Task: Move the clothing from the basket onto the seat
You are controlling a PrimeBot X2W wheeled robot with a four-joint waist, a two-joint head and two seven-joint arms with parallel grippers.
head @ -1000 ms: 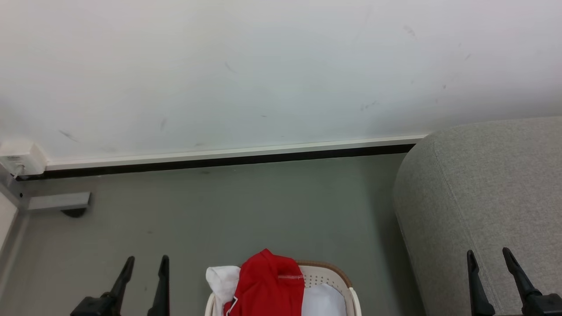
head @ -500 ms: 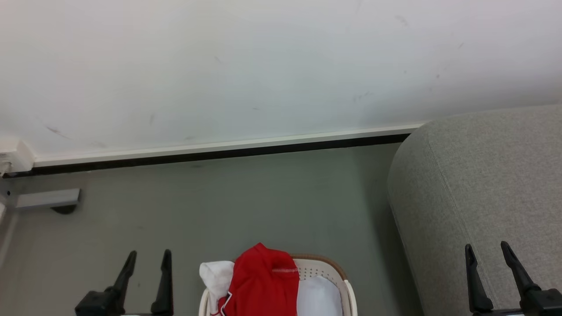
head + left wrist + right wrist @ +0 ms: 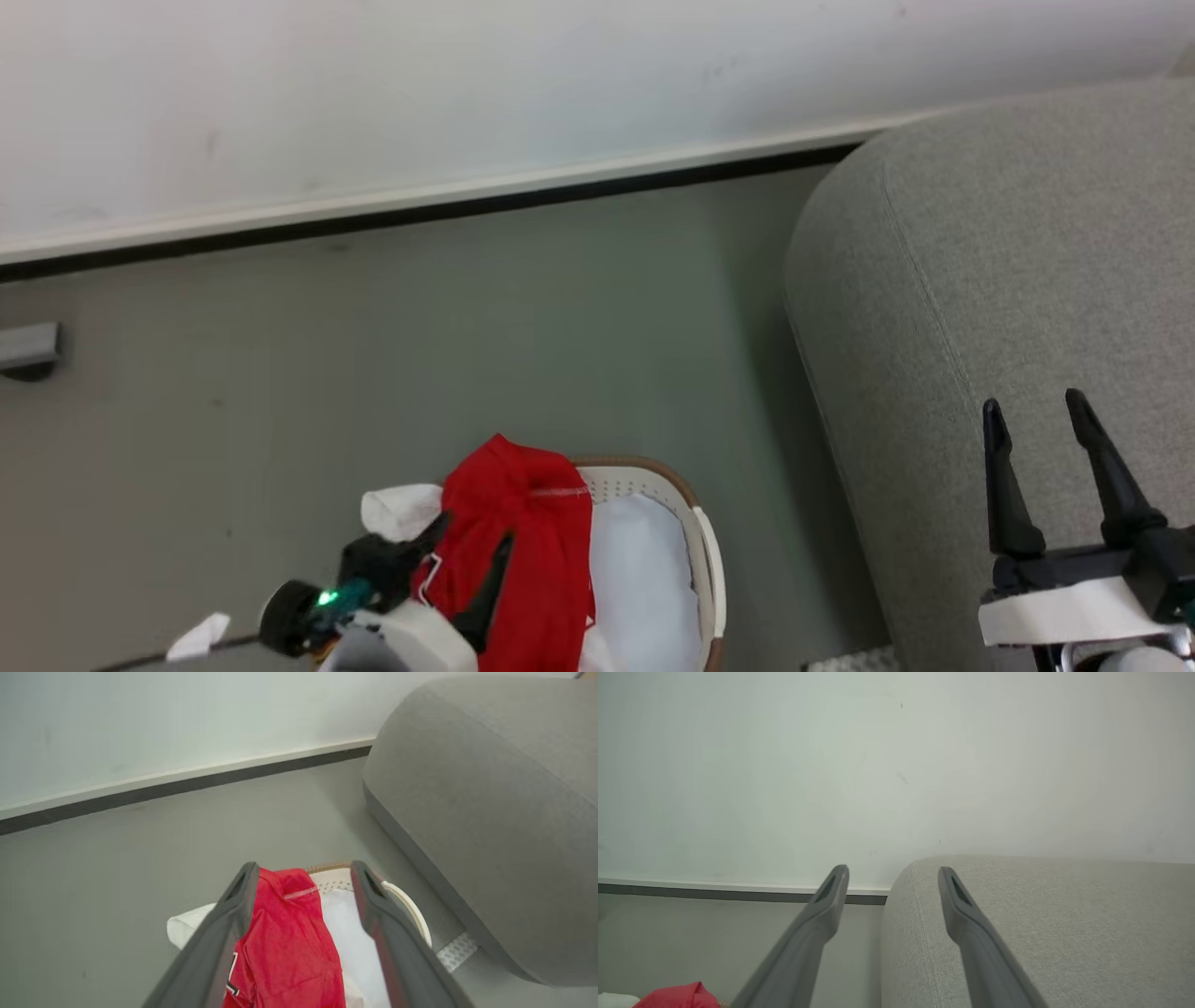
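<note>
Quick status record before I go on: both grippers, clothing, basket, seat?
left gripper: open, fingers astride the clothing; contact unclear
right gripper: open, empty, by the seat
clothing: red, in the basket, heaped over its far rim
white fabric: in the basket, right of the clothing
basket: on the floor, left of the seat, apart from it
seat: no clothing on the part in view
</note>
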